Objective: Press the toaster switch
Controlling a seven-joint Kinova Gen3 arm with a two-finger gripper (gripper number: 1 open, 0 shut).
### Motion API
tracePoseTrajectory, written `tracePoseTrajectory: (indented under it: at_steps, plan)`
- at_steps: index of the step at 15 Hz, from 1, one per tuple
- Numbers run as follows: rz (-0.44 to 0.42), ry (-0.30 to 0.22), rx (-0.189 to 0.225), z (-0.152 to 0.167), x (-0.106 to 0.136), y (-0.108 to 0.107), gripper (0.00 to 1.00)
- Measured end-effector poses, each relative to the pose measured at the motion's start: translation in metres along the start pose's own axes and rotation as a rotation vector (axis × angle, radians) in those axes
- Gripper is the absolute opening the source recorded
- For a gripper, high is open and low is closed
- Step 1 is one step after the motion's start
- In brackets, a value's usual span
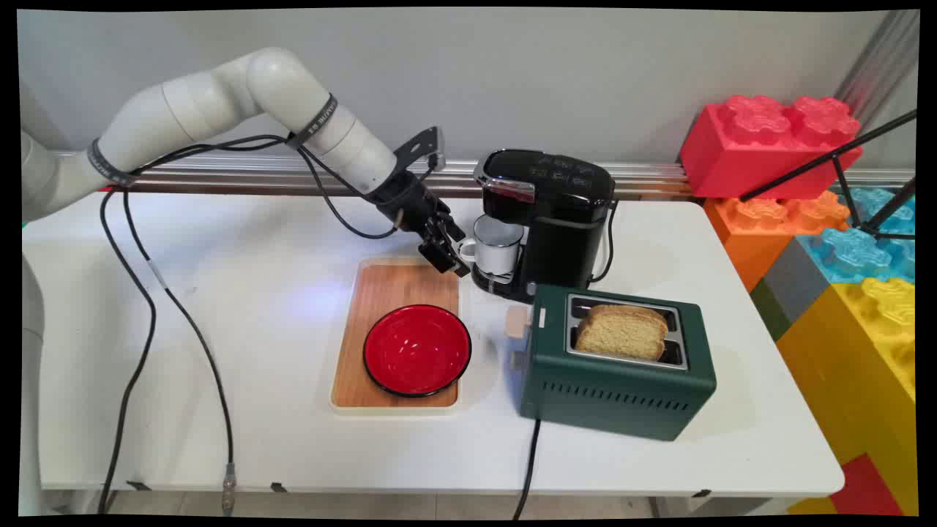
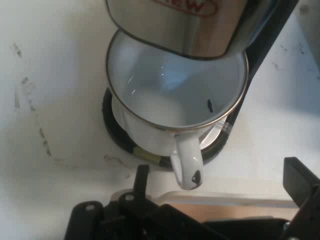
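Hovering: gripper [image 2: 220, 187] just beside mug [image 1: 497, 246] handle [image 2: 187, 161], not touching.
Jaws: spread apart, empty.
Mug: under coffee maker [image 1: 560, 212] spout.
Care: centre handle between fingers [image 2: 141, 181].
Nearby: tray [image 1: 388, 289], bowl [image 1: 416, 350], toaster [image 1: 616, 362].

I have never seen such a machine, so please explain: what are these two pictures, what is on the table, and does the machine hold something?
It is a white robot arm with a black gripper at its end. One picture comes from a fixed camera above the table. The other comes from a camera on the hand, looking along the gripper.

On the table stand a black coffee maker with a white mug under its spout, a green toaster with bread in it, and a wooden tray with a red bowl.

The gripper is open and holds nothing. It is just beside the mug's handle, which points toward it.
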Motion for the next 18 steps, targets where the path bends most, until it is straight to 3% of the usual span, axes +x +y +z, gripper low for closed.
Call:
tracePoseTrajectory:
  at_steps: [7, 13, 18]
  plan:
    - [-0.023, 0.011, -0.014, -0.042, 0.007, 0.029, 1.00]
    - [-0.010, 0.055, -0.088, -0.088, 0.014, 0.079, 1.00]
    - [0.024, 0.121, -0.133, -0.111, 0.016, 0.118, 1.00]
